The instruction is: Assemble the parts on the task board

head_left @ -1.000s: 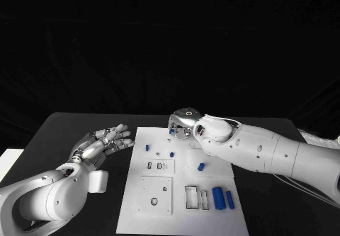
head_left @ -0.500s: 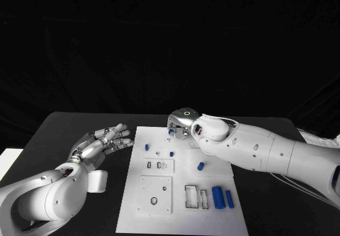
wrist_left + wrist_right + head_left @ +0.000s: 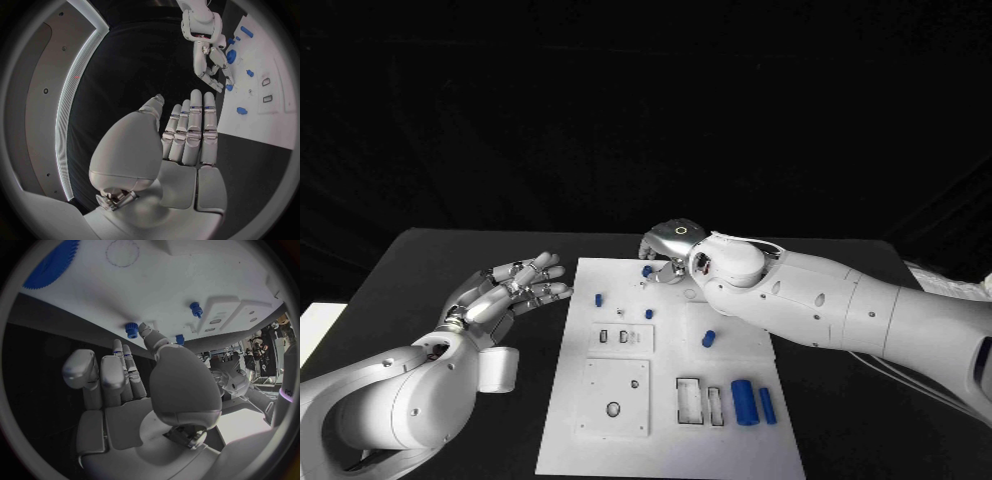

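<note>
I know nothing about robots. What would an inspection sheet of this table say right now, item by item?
Surface: black table.
Job's things: white task board mid-table; small blue parts scattered on it.
Clutter: nothing seen.
Hands: left hand beside the board's left edge, fingers apart, holding nothing; right hand at the board's far edge by a small blue part, grip cannot be told.
Cables: thin white cable on the right arm.
Surroundings: dark backdrop.

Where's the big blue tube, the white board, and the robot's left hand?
Big blue tube (image 3: 744,402), head view, mid-body.
White board (image 3: 668,440), head view, bare near end.
Left hand (image 3: 509,288), head view, middle of the hand.
</note>
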You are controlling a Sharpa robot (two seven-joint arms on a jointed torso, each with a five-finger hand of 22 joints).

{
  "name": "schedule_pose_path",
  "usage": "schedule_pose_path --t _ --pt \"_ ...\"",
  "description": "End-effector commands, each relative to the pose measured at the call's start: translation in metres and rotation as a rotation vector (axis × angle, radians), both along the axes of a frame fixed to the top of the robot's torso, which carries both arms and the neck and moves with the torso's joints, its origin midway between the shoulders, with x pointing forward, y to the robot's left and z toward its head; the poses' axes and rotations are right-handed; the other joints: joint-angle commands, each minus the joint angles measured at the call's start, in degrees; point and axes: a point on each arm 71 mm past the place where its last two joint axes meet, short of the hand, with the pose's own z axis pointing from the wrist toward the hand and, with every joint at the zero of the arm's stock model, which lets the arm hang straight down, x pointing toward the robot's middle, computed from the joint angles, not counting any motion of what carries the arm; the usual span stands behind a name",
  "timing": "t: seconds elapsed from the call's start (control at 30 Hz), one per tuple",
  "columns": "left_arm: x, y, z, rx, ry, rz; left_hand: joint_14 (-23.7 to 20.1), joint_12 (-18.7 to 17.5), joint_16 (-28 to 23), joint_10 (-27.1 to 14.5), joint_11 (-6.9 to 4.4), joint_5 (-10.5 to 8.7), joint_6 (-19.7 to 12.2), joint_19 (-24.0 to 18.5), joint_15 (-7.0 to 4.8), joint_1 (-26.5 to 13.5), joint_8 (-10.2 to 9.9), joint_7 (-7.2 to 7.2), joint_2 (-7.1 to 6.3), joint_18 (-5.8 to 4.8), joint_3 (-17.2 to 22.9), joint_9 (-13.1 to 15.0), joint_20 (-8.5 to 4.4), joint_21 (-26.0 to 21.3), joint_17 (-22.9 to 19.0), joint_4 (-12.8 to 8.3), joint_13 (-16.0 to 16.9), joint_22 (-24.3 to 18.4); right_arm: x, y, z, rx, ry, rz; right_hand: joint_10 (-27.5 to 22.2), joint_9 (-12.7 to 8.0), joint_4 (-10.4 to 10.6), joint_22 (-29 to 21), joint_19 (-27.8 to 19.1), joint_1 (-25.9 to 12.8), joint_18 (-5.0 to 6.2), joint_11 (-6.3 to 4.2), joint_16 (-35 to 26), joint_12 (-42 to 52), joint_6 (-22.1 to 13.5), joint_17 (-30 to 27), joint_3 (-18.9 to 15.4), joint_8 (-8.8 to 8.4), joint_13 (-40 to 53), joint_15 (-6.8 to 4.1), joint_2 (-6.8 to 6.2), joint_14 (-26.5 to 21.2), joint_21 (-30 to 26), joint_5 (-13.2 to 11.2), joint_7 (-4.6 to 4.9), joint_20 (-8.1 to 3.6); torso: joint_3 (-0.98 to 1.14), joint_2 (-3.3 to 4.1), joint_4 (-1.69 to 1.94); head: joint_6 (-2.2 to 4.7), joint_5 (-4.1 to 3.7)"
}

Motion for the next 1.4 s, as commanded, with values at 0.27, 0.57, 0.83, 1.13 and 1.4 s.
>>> schedule_pose_path --t 0.27,0.57,0.83,1.13,1.4 --pt "0.000 0.000 0.001 -0.011 -0.007 -0.013 -0.5 -0.3 -0.3 -0.4 0.05 -0.02 -0.2 -0.1 -0.06 0.3 -0.3 0.21 -0.12 0.61 0.1 -0.1 0.26 -0.2 0.1 -0.3 -0.1 -0.1 -0.017 -0.021 0.018 0.093 -0.053 0.004 6.0 0.3 2.6 3.8 2.0 2.5 -0.13 -1.07 2.4 2.7 1.9 4.1 -1.2 0.61 1.1 -0.53 1.52 1.5 2.2 0.8 0.81 -0.51 0.11 -0.04 -0.35 0.29 -0.39" --pt "-0.001 0.003 0.002 -0.008 -0.009 -0.012 -0.6 -0.3 -0.3 -0.4 0.06 -0.01 -0.2 -0.1 -0.04 0.3 -0.3 0.20 -0.11 0.61 0.1 -0.1 0.28 -0.2 0.1 -0.4 -0.1 -0.1 -0.033 -0.086 0.028 0.305 0.100 -0.158 21.8 0.3 6.7 14.5 6.6 0.0 -1.88 -4.13 9.1 27.4 0.4 14.8 -8.3 1.06 23.9 -3.43 -1.52 3.2 9.0 5.9 -0.91 -3.87 0.54 -0.10 -1.61 0.72 -0.16" --pt "-0.002 0.003 0.003 0.007 -0.028 -0.023 -0.6 -0.3 -0.4 -0.4 0.05 0.00 -0.2 -0.2 -0.03 0.4 -0.3 0.18 -0.11 0.61 0.2 -0.1 0.29 -0.2 0.1 -0.4 0.0 -0.1 -0.038 -0.121 0.023 0.312 0.186 -0.262 19.8 0.6 12.9 19.9 8.0 3.1 -3.00 -3.12 14.7 65.5 -2.2 26.1 -17.8 2.91 66.3 -2.35 0.98 4.3 12.0 8.6 0.04 -2.26 1.07 0.00 -2.40 0.85 0.27" --pt "-0.001 0.001 0.003 0.013 -0.036 -0.029 -0.6 -0.3 -0.4 -0.4 0.04 0.00 -0.2 -0.2 -0.02 0.4 -0.3 0.17 -0.11 0.61 0.2 -0.1 0.30 -0.2 0.1 -0.4 0.0 -0.1 -0.035 -0.131 0.008 0.253 0.198 -0.302 21.8 0.7 14.3 21.5 8.5 5.0 -3.25 -2.86 15.8 73.1 -2.9 28.6 -18.7 3.60 74.3 -1.87 1.06 4.7 12.8 8.9 0.34 -2.00 1.00 0.05 -2.18 0.76 -0.13" --pt "0.000 0.002 0.003 0.015 -0.036 -0.027 -0.6 -0.3 -0.4 -0.4 0.04 0.00 -0.2 -0.2 -0.02 0.4 -0.3 0.17 -0.11 0.61 0.2 -0.1 0.30 -0.2 0.1 -0.4 0.0 -0.1 -0.033 -0.124 -0.009 0.223 0.217 -0.291 22.8 0.7 14.4 22.1 8.6 6.0 -3.36 -2.75 16.2 75.9 -3.0 29.5 -18.8 3.96 77.1 -1.75 1.18 4.8 13.2 8.7 0.43 -1.86 0.90 -0.01 -2.10 0.29 0.04"
